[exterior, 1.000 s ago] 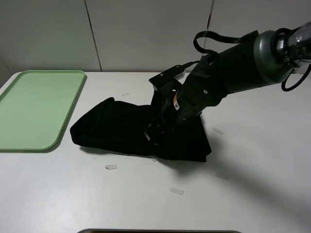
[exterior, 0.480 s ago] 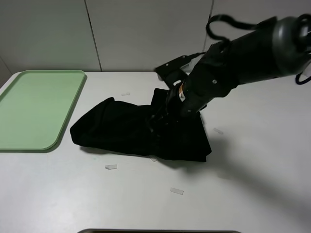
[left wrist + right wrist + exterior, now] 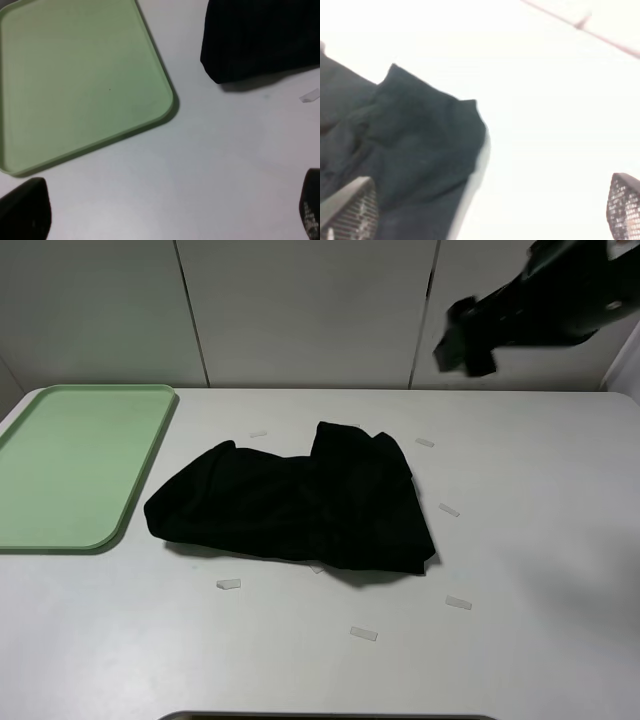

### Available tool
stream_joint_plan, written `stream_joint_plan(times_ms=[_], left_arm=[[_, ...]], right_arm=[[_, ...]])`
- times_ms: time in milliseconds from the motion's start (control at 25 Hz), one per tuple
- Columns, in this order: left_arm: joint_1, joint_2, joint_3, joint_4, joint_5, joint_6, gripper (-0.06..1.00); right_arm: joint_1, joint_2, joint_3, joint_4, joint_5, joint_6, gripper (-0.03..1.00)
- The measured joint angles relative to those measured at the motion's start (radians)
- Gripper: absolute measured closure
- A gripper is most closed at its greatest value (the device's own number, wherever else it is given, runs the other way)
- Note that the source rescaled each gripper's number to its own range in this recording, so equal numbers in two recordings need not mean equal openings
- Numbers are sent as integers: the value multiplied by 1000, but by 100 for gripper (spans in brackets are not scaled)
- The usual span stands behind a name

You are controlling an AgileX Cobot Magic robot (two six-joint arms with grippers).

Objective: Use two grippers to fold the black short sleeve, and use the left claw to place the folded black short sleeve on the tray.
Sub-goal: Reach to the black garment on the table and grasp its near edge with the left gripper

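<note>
The black short sleeve (image 3: 300, 502) lies as a wrinkled dark bundle in the middle of the white table, with nothing holding it. To its left sits the pale green tray (image 3: 70, 465), bare. My right arm (image 3: 530, 310) hangs blurred high at the back right, well off the cloth. In the right wrist view the right gripper (image 3: 487, 210) is open above the shirt's edge (image 3: 405, 145). The left gripper (image 3: 167, 210) is open over bare table, between the tray's corner (image 3: 165, 107) and the shirt (image 3: 260, 40). The left arm does not show in the exterior view.
Several small clear tape strips lie on the table around the shirt, such as one (image 3: 229, 584) in front, one (image 3: 364, 634) further front and one (image 3: 449, 510) to the right. A dark edge (image 3: 330, 717) runs along the table's front. A panelled wall stands behind.
My right arm has lifted off the shirt and swung up and to the back right. The shirt stays on the table where it was pressed.
</note>
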Motion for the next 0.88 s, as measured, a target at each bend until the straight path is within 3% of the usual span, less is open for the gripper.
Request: stream_joint_plan(times_ms=[360, 640, 880], left_arm=[[0, 0, 0, 0, 0, 0, -6], [0, 0, 0, 0, -1, 0, -6], [0, 0, 0, 0, -1, 0, -6]], right_arm=[[-151, -389, 1, 14, 163, -133, -3], [-342, -656, 1, 106, 206, -219, -3], [-361, -860, 27, 172, 249, -244, -3]])
